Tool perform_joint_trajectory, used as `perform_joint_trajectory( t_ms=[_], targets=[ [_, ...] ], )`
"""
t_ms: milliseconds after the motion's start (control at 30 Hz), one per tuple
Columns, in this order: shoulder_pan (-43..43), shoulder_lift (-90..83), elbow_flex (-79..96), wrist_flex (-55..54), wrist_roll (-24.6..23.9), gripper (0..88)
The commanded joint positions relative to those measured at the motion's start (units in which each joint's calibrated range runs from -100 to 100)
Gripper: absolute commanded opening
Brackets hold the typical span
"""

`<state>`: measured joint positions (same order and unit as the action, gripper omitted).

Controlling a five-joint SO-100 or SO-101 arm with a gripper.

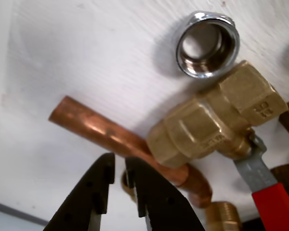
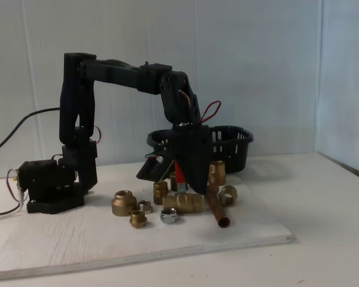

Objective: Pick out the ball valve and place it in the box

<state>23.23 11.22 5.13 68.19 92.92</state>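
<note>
A makeshift hobby or lab bench set up for robot trials, not a lived-in room. In the fixed view a small black robot arm (image 2: pixel 131 78) with exposed wires stands on a white board (image 2: pixel 78 245) laid on a pale table, enclosed by plain white panels (image 2: pixel 257 60) behind and at right. Loose brass plumbing fittings (image 2: pixel 124 203) lie scattered near the arm.
</note>
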Motion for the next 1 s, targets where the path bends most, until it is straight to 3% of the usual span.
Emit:
perform_joint_trajectory(
  t_ms=[0, 133, 267, 833, 967],
  targets=[
    [-1.39, -1.52, -0.53, -0.90, 0.71, 1.2],
    [-1.83, -1.52, -0.53, -1.07, 1.38, 1.2],
    [-1.61, -1.52, -1.34, -1.07, 5.89, 1.2],
    [-2.49, -1.60, -3.60, -0.73, 5.73, 1.3],
    [-2.42, -1.94, -3.87, 4.01, 5.84, 1.3]
  ],
)
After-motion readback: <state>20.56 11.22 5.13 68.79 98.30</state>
